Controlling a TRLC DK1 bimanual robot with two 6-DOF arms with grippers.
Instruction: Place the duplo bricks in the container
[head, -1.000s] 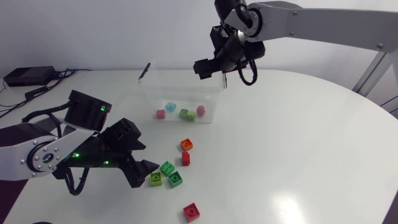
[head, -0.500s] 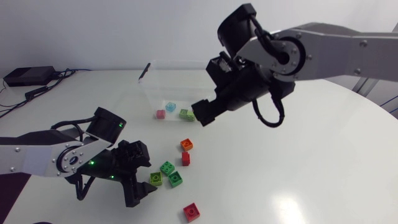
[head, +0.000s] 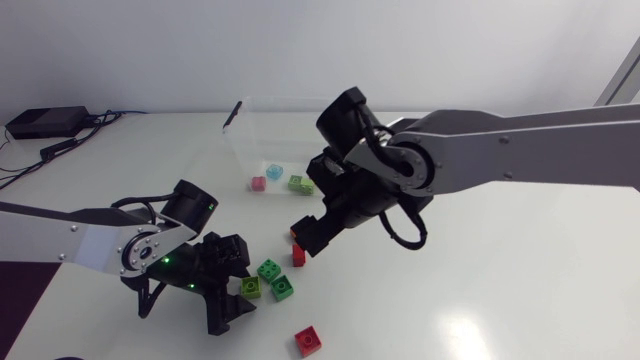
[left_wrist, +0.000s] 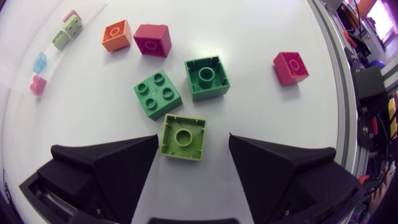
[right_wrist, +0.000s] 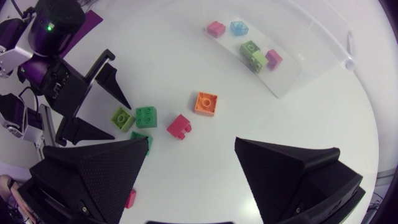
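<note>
Right hand (head: 305, 236) has dropped from clear container (head: 240, 158) toward square orange brick (right_wrist: 206, 103)

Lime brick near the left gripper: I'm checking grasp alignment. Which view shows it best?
The left wrist view: the lime brick lies unobstructed between the open fingers of the left gripper. The head view shows it small beside those fingers; the right wrist view, distant.

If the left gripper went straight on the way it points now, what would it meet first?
Most likely the lime-green brick, which sits just inside the open left gripper. A green four-stud brick lies just beyond it. The gripper's height above the table is hard to judge.
</note>
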